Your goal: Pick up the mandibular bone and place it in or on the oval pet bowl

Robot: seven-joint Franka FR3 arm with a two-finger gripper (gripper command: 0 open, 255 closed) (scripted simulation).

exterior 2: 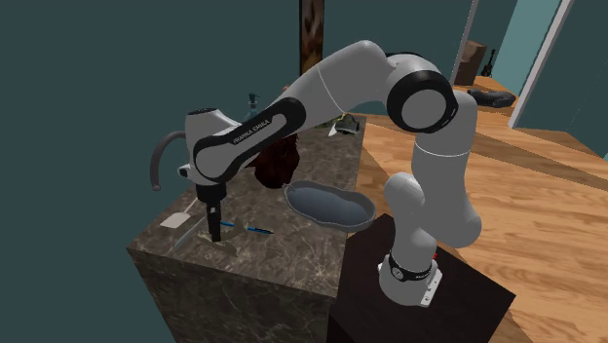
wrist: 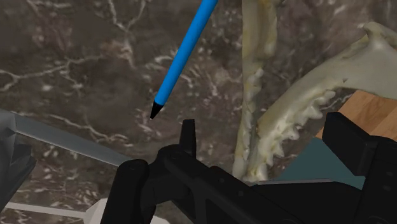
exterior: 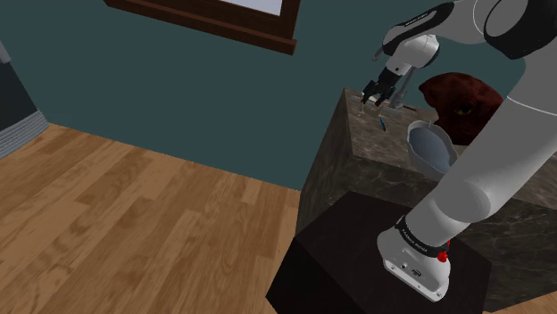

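The pale jaw bone (wrist: 262, 121), toothed and forked into two branches, lies on the dark marble counter (wrist: 76, 57) close to its corner edge. My gripper (wrist: 245, 153) is open just above it, with the bone between the black fingers (wrist: 135, 184) and neither pad visibly touching it. From the second exterior view the gripper (exterior 2: 214, 230) points straight down at the counter's near corner. The grey oval bowl (exterior 2: 329, 203) stands empty at the counter's edge beside my stand. The shoulder view has the bowl (exterior: 430, 147) to the right of the gripper (exterior: 375, 96).
A blue pen (wrist: 184, 54) lies right beside the bone, also seen as the pen (exterior 2: 255, 230) between gripper and bowl. A flat pale object (exterior 2: 178, 220) lies at the corner. A dark red-brown lump (exterior 2: 278, 166) sits behind. Wooden floor (exterior: 134, 214) lies below the counter.
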